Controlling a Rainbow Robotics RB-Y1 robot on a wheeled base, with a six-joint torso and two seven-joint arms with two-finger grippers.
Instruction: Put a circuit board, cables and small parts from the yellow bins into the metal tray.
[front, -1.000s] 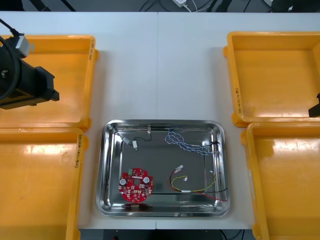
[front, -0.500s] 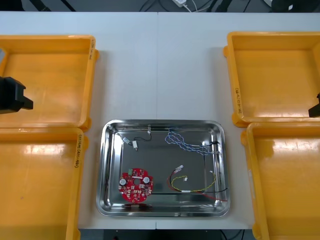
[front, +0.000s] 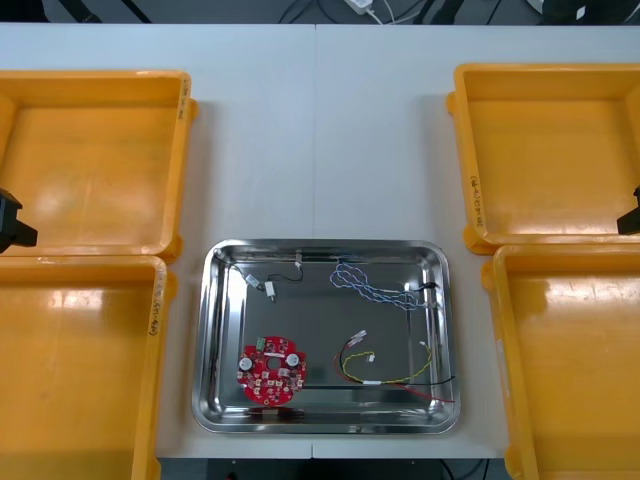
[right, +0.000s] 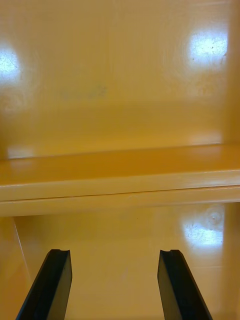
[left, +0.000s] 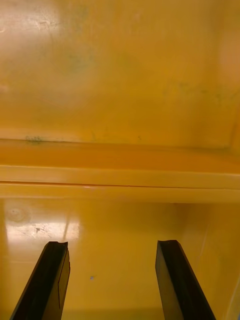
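The worktop (front: 320, 140) is pale grey-white. The bins (front: 560, 150) are glossy yellow. The metal tray (front: 205, 340) is shiny bare silver. The round circuit board (front: 271, 371) is red, dotted with white and green. One cable (front: 375, 287) twists blue and white, and another cable (front: 385, 378) is red and yellow. The left pincer (left: 112, 280) and right pincer (right: 115, 285) have black fingers.

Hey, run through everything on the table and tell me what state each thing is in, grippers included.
Left yellow bins: nothing seen inside.
Right yellow bins: nothing seen inside.
Metal tray: loaded.
Circuit board: flat in the tray, near-left corner.
Blue and white cable: loose in the tray, far side.
Red and yellow cable: loose in the tray, near-right.
Black cable: in the tray, far-left.
Left gripper: open, empty, over the left bins.
Right gripper: open, empty, over the right bins.
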